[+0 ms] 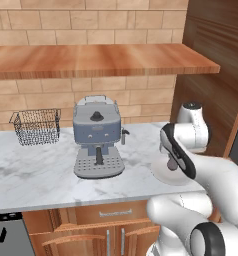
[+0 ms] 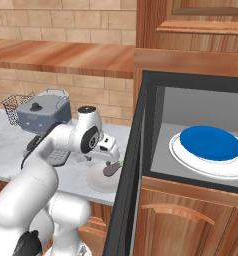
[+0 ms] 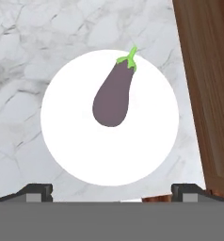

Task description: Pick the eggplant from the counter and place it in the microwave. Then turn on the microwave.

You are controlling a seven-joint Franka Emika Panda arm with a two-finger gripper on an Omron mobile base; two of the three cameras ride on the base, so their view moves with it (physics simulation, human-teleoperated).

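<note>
The gripper [image 3: 112, 190] hangs above the counter [image 3: 29, 56] with its jaws spread wide and nothing between them, the two dark fingertips [image 3: 36, 190] standing at the lower corners of the hand view and well apart from the eggplant [image 3: 114, 96]. The eggplant lies on a round white plate [image 3: 76, 155] on the marbled stone, its green stem pointing toward the upper right of the hand view and its fat end toward the lower left, close beside the brown wooden cabinet side [image 3: 203, 94]. In the right base view the hand [image 2: 105, 146] hovers just over the plate [image 2: 98, 182], and the eggplant [image 2: 112, 168] peeps out beneath it. The microwave [image 2: 191, 150] stands to the right with its door [image 2: 126, 190] swung open, and inside it sits a white dish [image 2: 191, 162] bearing a blue domed thing [image 2: 211, 142]. A grey coffee machine [image 1: 97, 142] and a wire basket [image 1: 36, 126] stand farther left on the counter. By my judgement the step in hand is the approach for the pick: the eggplant is not yet grasped. The next move seems to call for a descent that brings the fingers to either side of the eggplant's body, probably with a turn of the wrist so that the jaws close across its narrow width rather than along its length, and care to keep clear of the cabinet side
</note>
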